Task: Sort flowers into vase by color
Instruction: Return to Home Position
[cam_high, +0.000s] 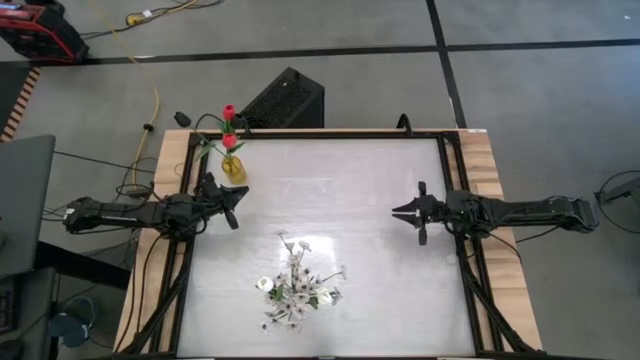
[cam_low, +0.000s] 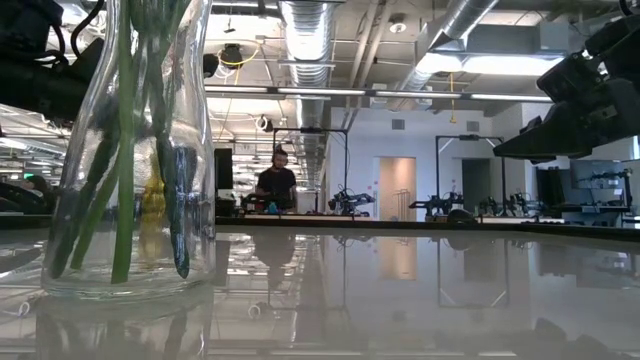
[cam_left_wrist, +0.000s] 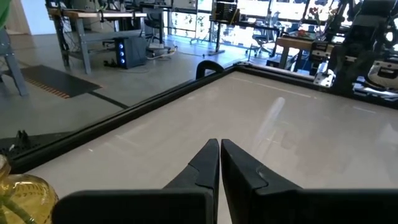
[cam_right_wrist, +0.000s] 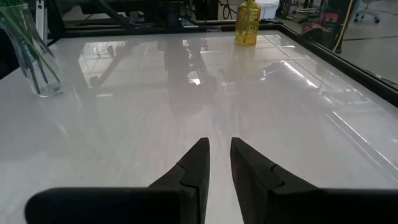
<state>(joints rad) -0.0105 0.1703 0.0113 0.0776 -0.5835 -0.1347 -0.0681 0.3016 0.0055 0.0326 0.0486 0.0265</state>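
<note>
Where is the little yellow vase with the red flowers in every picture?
High view: the yellow vase stands near the table's top-left corner in the picture.
Low view: a yellow shape shows through the clear vase; it is likely the yellow vase.
Left wrist view: very close, partly cut off at the picture's edge.
Right wrist view: far across the table, by the black rail.
Shared landmark: the white tabletop.

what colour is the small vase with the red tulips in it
Yellow, translucent glass; the vase shows best in the right wrist view.
</note>
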